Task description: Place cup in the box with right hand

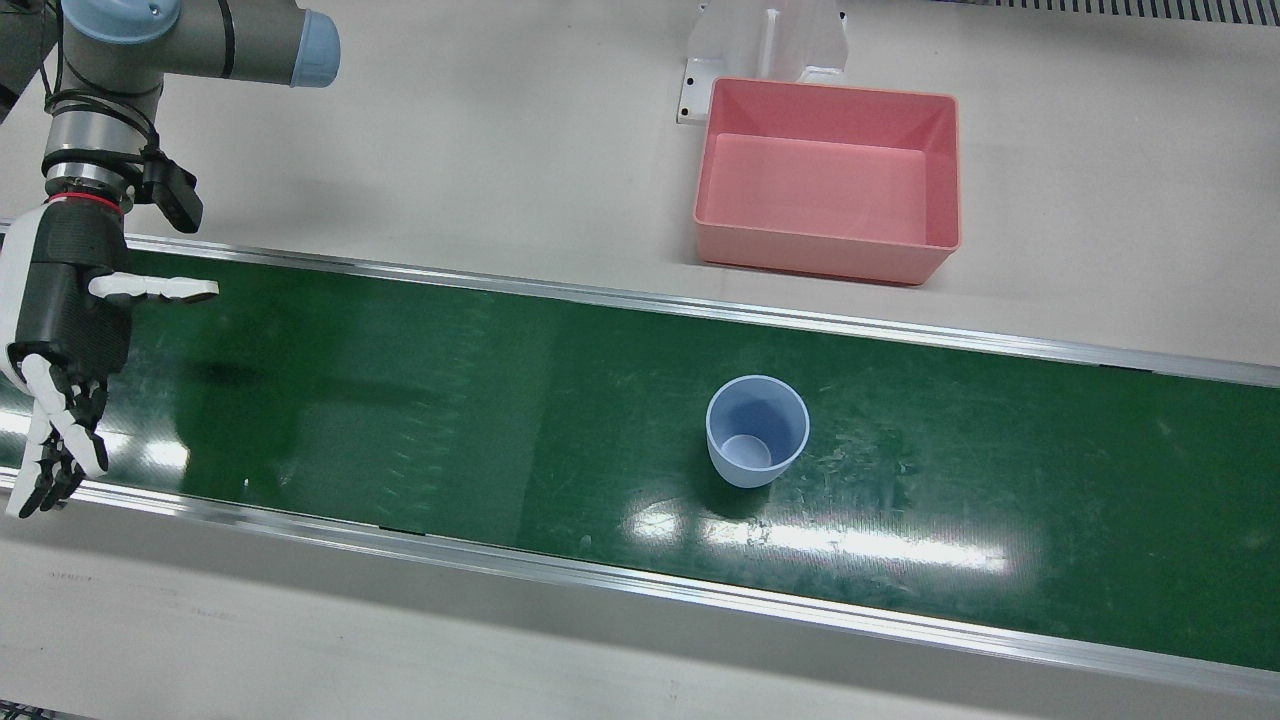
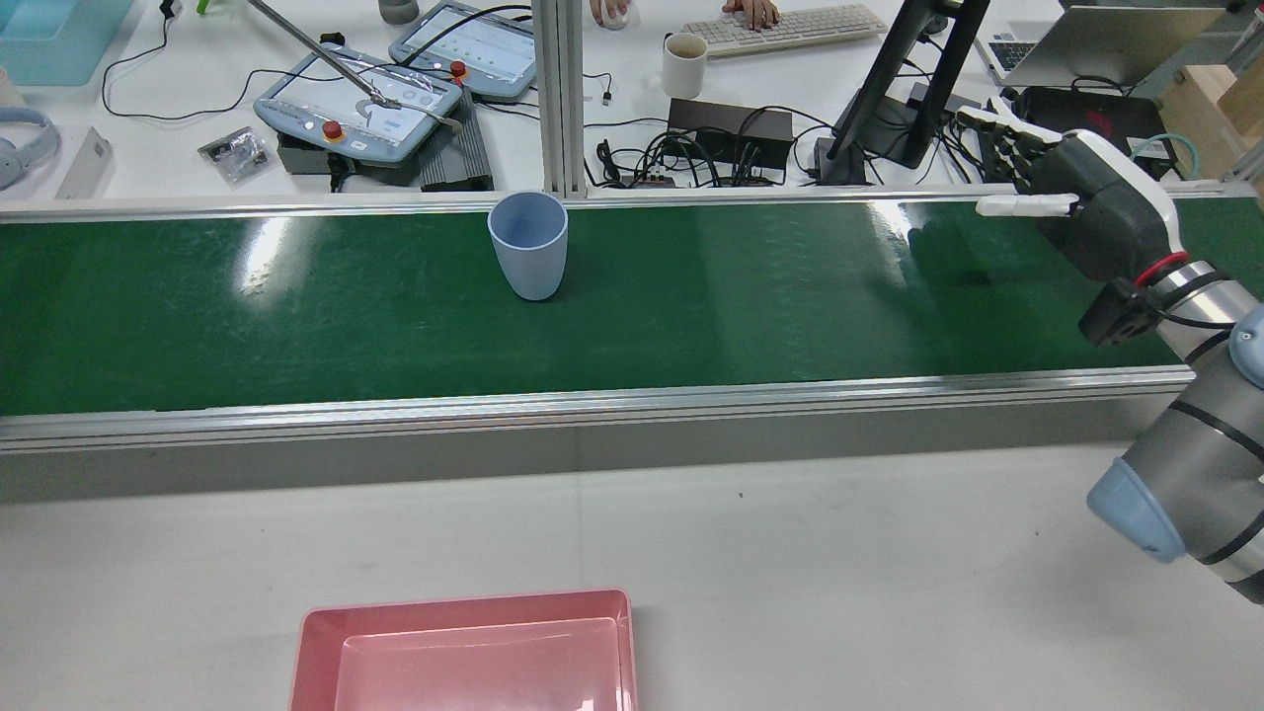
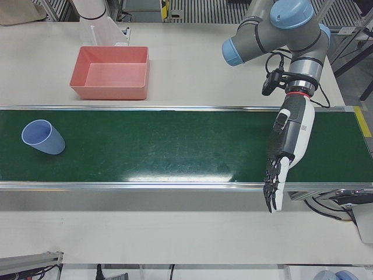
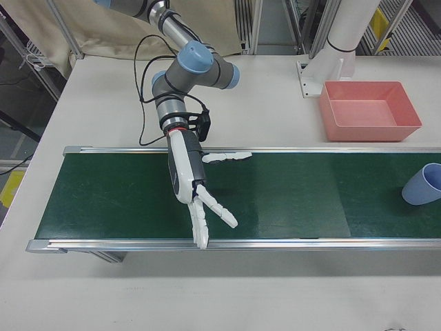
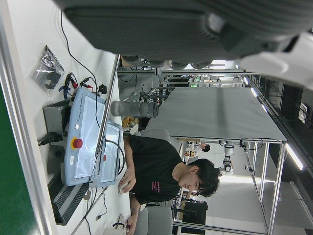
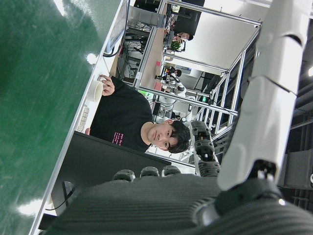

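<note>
The cup stands upright and empty, mouth up, on the green belt, near the middle of its width. The pink box sits on the pale table just past the belt's far rail, almost straight beyond the cup in the front view and clear of it.

The right hand hovers over the belt well to the left of the cup in that view. It holds nothing; its fingers are extended and spread and the thumb sticks out sideways. We judge the step in hand to be the reach.

- We travel along the belt at cup height and keep the fingers apart until the cup wall lies between thumb and fingers.
- We close around the wall below the rim; the cup looks light and could tip if struck from one side first.
- We lift before crossing the raised far rail and the box's near wall, then lower inside.

Nothing lies on the belt between hand and cup. The box is empty, so any spot in it serves. The left hand hangs over the belt's near edge well to the cup's other side, fingers extended and close together, empty, and out of the path.
</note>
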Robot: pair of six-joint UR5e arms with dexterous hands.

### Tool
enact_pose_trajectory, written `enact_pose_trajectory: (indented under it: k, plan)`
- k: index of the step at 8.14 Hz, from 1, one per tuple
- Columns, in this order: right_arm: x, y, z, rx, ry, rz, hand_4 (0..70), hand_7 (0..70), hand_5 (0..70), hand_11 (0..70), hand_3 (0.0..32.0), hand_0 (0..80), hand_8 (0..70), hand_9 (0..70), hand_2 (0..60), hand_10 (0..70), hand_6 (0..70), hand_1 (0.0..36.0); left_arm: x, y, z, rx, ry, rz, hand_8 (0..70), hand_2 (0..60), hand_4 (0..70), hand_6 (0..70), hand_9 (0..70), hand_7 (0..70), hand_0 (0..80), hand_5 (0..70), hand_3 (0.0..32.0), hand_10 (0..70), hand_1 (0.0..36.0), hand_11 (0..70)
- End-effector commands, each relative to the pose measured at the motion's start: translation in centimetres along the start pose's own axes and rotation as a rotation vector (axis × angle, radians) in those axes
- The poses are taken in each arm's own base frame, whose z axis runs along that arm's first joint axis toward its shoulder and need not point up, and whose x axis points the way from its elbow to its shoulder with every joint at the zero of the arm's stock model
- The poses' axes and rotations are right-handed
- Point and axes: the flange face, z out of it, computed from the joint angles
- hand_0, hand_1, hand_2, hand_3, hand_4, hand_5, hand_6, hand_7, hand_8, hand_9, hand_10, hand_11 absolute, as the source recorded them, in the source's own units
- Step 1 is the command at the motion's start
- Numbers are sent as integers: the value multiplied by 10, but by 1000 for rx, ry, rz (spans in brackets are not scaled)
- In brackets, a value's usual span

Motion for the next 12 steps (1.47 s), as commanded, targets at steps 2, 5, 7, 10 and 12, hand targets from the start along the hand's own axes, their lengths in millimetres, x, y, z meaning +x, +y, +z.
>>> enact_pose_trajectory:
  k: [2,5,7,10,12]
  plan:
    - [1,2,0,-5,2,-65,0,0,51,0,22,527,0,0,0,0,0,173,0,0,0,0,0,0,0,0,0,0,0,0,0,0,0,0,0,0]
    - [0,4,1,-8,-1,-61,0,0,51,0,16,525,0,0,0,0,0,170,0,0,0,0,0,0,0,0,0,0,0,0,0,0,0,0,0,0]
    - [-1,5,1,-11,-2,-60,0,0,51,0,30,526,0,0,0,0,0,172,0,1,0,-1,0,0,0,0,0,0,0,0,0,0,0,0,0,0]
    - [-1,8,0,-17,-2,-56,0,0,51,0,46,525,0,0,0,0,0,172,0,0,0,0,0,0,0,0,0,0,0,0,0,0,0,0,0,0]
    - [9,12,1,-23,14,-55,0,0,51,0,40,525,0,0,0,0,0,172,0,0,0,0,0,0,0,0,0,0,0,0,0,0,0,0,0,0]
